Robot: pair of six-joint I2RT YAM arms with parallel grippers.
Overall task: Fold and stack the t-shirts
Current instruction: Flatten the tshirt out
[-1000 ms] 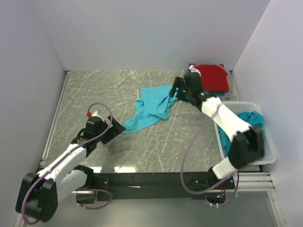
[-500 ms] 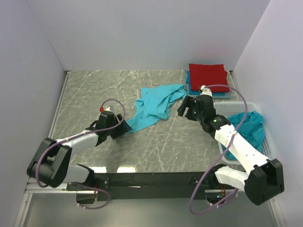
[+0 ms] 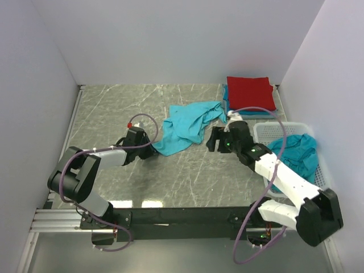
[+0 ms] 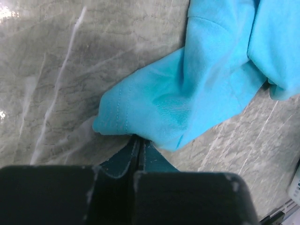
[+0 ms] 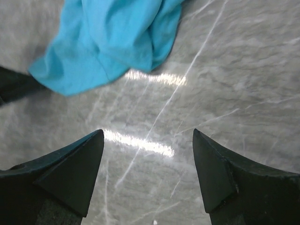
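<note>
A crumpled teal t-shirt (image 3: 187,128) lies on the marble table, seen also in the left wrist view (image 4: 187,103) and the right wrist view (image 5: 108,42). My left gripper (image 3: 150,151) (image 4: 139,139) lies low at the shirt's near-left corner, shut on the hem, which covers its tips. My right gripper (image 3: 212,139) (image 5: 147,133) hovers open over bare marble just right of the shirt, holding nothing. A folded red t-shirt (image 3: 249,92) rests on a folded blue one (image 3: 226,100) at the back right.
A white lattice basket (image 3: 263,132) at the right edge holds another teal t-shirt (image 3: 297,151). White walls close in the table on the left, back and right. A metal rail (image 3: 67,136) runs along the left edge.
My left gripper slid right to the shirt's corner and closed on it. My right arm pulled back from the red stack towards the table's middle, staying open.
</note>
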